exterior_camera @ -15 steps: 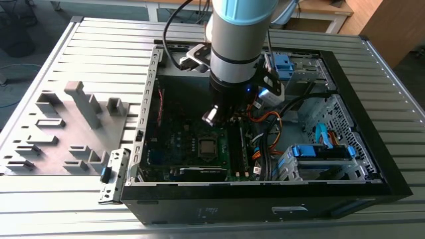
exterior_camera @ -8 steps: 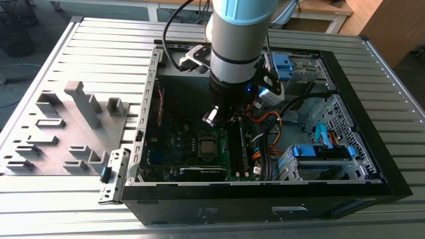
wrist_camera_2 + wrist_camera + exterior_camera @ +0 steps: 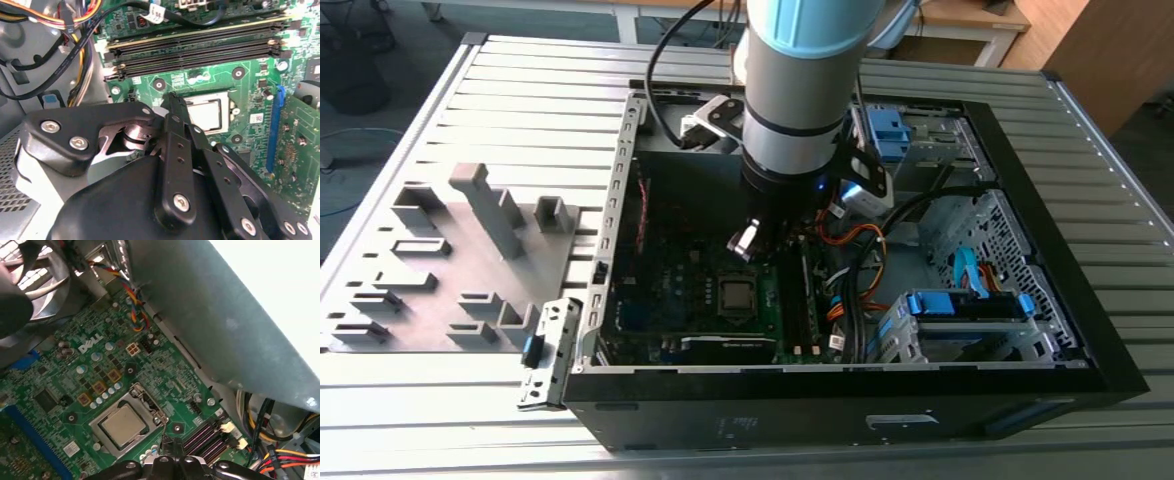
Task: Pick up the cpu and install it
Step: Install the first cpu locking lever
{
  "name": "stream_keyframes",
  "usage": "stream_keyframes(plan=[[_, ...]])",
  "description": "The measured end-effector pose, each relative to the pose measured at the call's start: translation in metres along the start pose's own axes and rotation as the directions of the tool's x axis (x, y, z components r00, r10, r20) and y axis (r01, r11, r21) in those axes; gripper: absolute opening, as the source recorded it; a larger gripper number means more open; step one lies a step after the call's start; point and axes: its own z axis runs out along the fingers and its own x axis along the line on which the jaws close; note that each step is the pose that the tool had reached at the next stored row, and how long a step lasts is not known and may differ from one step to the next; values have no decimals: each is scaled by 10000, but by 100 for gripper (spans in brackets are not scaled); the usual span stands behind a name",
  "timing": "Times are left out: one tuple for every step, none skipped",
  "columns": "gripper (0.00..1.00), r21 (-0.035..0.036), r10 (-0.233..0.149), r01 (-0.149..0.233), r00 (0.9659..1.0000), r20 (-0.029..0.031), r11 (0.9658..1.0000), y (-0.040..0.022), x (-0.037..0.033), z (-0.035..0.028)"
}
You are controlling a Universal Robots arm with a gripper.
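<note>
The cpu (image 3: 735,293) is a small silver-grey square lying flat in its socket on the green motherboard (image 3: 667,290) inside the open computer case (image 3: 1067,330). Both wrist views show the cpu (image 3: 206,113) (image 3: 123,426) seated within the socket's metal frame. My gripper (image 3: 747,243) hangs above the board, a little behind the socket in the exterior view. Its black fingers come together at the tip (image 3: 172,98) (image 3: 165,441), shut with nothing between them. The tip stands just beside the socket's edge and does not touch the chip.
Black memory slots (image 3: 195,50) run beside the socket. Bundles of coloured cables (image 3: 854,250) and blue drive brackets (image 3: 967,305) fill the case toward the exterior view's right. A grey fixture tray (image 3: 454,260) lies on the slatted table at the exterior view's left.
</note>
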Motion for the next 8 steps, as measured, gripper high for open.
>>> stream_keyframes(plan=[[12,0,-1,1,10000,0,10000,-8,10,0],[12,0,-1,1,10000,0,10000,-16,19,0],[12,0,-2,2,10000,0,10000,-23,27,0],[12,1,-3,3,10000,-2,10000,-28,34,0],[12,4,-5,5,10000,-5,10000,-32,39,0],[12,13,-8,8,10000,-15,10000,-34,42,1],[12,27,-17,17,10000,-33,10000,-36,43,2],[12,49,-34,34,10000,-61,10000,-37,44,2]])
